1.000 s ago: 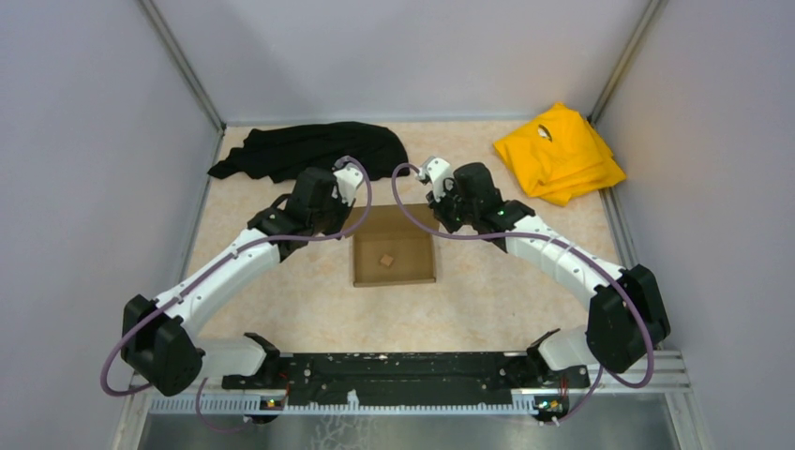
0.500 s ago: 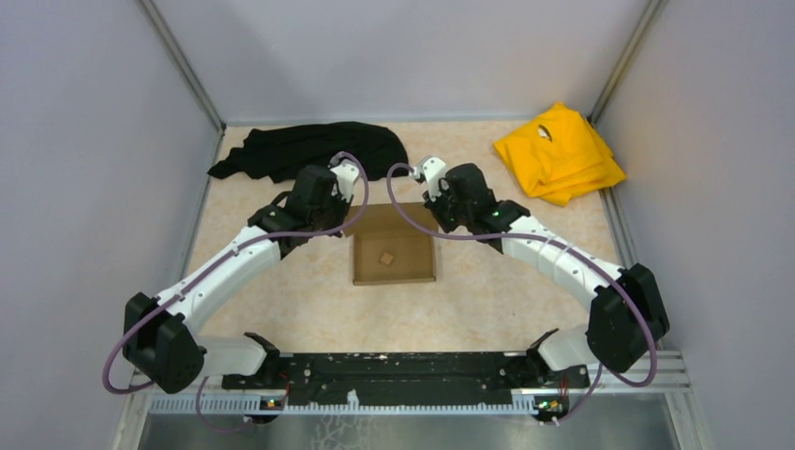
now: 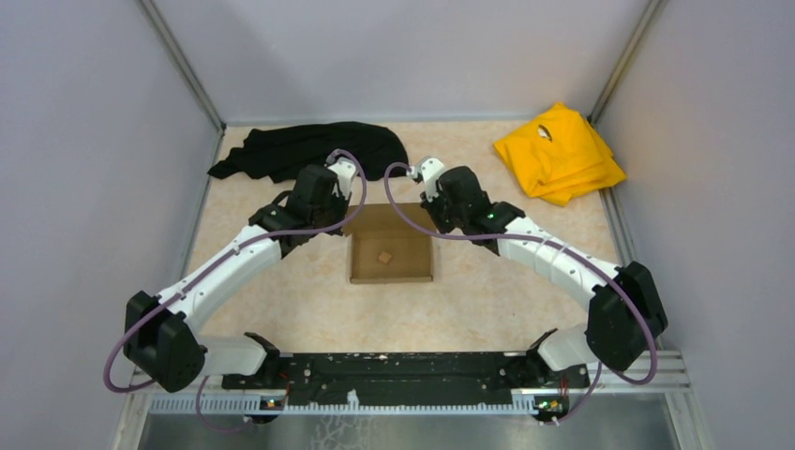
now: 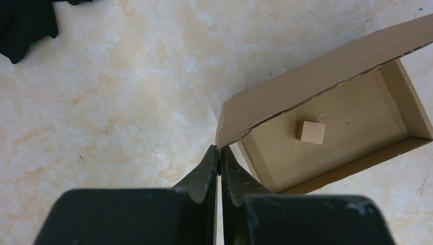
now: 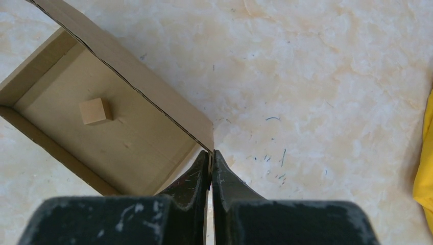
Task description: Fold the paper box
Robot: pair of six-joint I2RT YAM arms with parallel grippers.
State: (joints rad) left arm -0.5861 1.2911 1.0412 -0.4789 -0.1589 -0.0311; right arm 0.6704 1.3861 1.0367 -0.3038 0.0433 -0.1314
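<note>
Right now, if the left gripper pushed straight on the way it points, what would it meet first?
The paper box: its raised lid's corner sits right at the tips of the left gripper, seemingly pinched in its shut jaws. Beyond that, just the table, though depth is unclear.

This looks like a robot lab. Plain gray walls (image 3: 84,141) stand close around a table (image 3: 487,300), and two white robot arms (image 3: 225,270) are bolted to a black rail (image 3: 403,367) at the table's near edge.
</note>
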